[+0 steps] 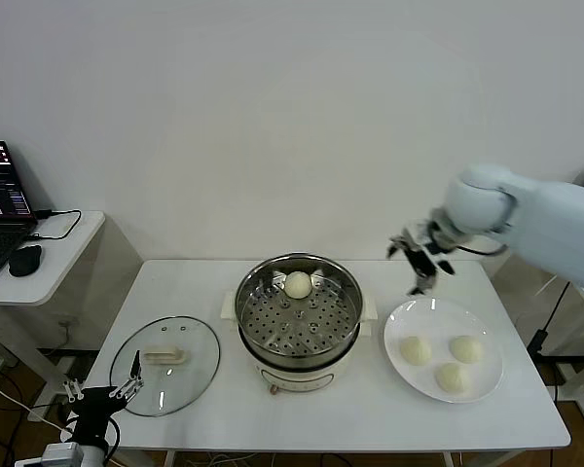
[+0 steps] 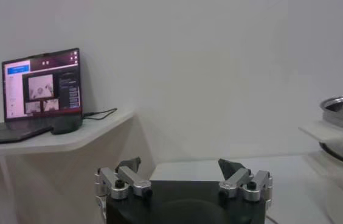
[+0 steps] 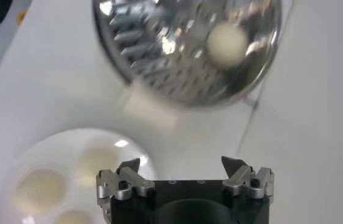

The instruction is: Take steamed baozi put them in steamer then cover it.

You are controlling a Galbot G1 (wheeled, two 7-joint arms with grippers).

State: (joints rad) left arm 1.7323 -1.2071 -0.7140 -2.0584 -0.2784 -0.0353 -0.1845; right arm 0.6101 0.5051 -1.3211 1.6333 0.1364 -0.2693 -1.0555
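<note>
both grippers' jaws wide apart

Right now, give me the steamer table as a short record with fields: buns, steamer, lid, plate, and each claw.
buns in steamer: one baozi on the perforated tray, toward the back
buns on plate: three
steamer: uncovered, centre of the table
lid: flat on the table, to the steamer's left
plate: to the steamer's right
right claw: open, empty, above the plate's far edge
left claw: open, empty, raised by the lid's near edge
</note>
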